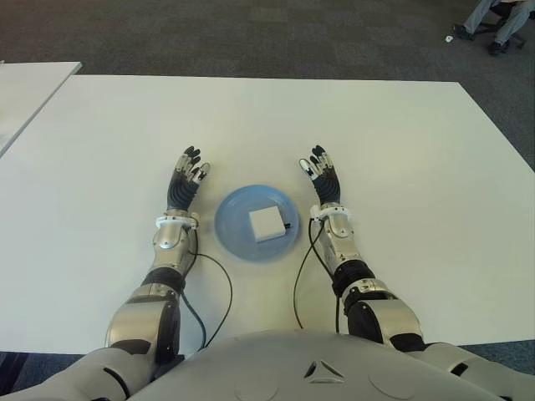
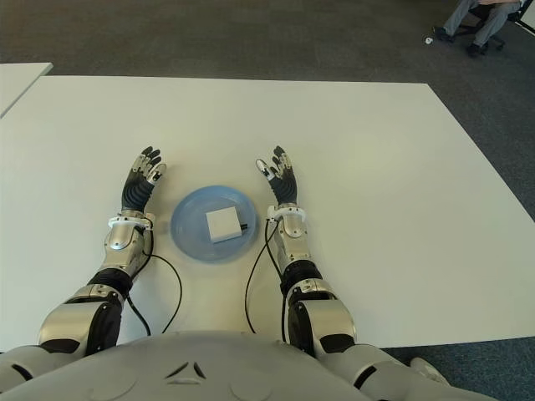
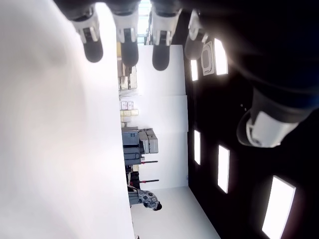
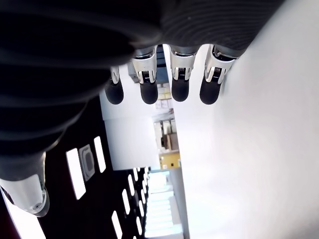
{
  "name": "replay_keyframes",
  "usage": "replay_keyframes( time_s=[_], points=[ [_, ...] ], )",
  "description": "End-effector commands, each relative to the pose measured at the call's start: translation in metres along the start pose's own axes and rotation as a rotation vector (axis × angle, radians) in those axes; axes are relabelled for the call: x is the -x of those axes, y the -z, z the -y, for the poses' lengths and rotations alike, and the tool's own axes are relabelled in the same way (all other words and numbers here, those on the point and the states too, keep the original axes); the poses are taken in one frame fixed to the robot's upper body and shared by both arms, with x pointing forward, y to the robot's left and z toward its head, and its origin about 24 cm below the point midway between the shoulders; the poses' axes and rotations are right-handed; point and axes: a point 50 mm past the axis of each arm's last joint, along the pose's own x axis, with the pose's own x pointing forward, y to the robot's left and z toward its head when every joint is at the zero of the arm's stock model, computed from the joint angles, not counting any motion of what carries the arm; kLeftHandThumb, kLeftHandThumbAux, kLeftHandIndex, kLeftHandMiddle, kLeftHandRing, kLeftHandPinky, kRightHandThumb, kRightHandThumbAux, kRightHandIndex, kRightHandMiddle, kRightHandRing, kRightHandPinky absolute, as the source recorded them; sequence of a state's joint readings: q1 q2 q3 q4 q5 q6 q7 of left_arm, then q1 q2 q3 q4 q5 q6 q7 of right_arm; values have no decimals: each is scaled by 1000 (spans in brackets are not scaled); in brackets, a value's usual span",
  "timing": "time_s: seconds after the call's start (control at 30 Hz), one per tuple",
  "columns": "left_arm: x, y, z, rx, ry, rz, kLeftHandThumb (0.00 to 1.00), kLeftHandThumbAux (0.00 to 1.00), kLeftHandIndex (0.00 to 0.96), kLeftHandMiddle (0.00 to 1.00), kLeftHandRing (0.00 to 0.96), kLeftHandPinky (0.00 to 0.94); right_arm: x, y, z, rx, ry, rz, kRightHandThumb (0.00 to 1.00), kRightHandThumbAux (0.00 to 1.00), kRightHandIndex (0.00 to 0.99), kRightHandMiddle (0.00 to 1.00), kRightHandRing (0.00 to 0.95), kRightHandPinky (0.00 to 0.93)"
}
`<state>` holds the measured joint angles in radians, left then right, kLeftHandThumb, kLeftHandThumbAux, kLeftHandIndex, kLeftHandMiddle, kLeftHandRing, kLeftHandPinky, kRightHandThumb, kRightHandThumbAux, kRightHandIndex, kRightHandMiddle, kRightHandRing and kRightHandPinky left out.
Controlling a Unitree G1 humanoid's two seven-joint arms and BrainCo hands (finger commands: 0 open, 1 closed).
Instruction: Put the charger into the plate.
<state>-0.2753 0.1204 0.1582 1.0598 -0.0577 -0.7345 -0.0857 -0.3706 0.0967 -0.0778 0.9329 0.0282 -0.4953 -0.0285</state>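
Observation:
A white square charger (image 1: 269, 223) lies inside the round blue plate (image 1: 235, 231) on the white table, between my two hands. My left hand (image 1: 185, 181) shows just left of the plate, fingers stretched out and holding nothing. On the plate's right side my right hand (image 1: 322, 178) shows the same way, fingers straight and empty. Both wrist views show only extended fingertips (image 3: 127, 48) (image 4: 149, 89) with nothing between them.
The white table (image 1: 401, 159) stretches wide around the plate. A second table (image 1: 29, 88) stands at the far left. Black cables (image 1: 219, 288) run from both wrists toward my body. A person's legs (image 1: 495, 25) show at the far right on the dark carpet.

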Motion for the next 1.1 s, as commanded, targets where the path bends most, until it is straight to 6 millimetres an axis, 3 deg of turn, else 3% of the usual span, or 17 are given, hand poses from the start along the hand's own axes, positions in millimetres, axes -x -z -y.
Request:
replay_keyframes(
  time_s=[0.03, 1.1],
  points=[
    [28, 36, 5, 12, 20, -206, 0, 501, 39, 126, 109, 89, 16, 28, 5, -6, 13, -146, 0, 567, 17, 53, 32, 29],
    [30, 40, 11, -6, 42, -237, 0, 527, 34, 139, 126, 102, 14, 29, 10, 11, 18, -153, 0, 573, 59, 89, 71, 72]
  ],
)
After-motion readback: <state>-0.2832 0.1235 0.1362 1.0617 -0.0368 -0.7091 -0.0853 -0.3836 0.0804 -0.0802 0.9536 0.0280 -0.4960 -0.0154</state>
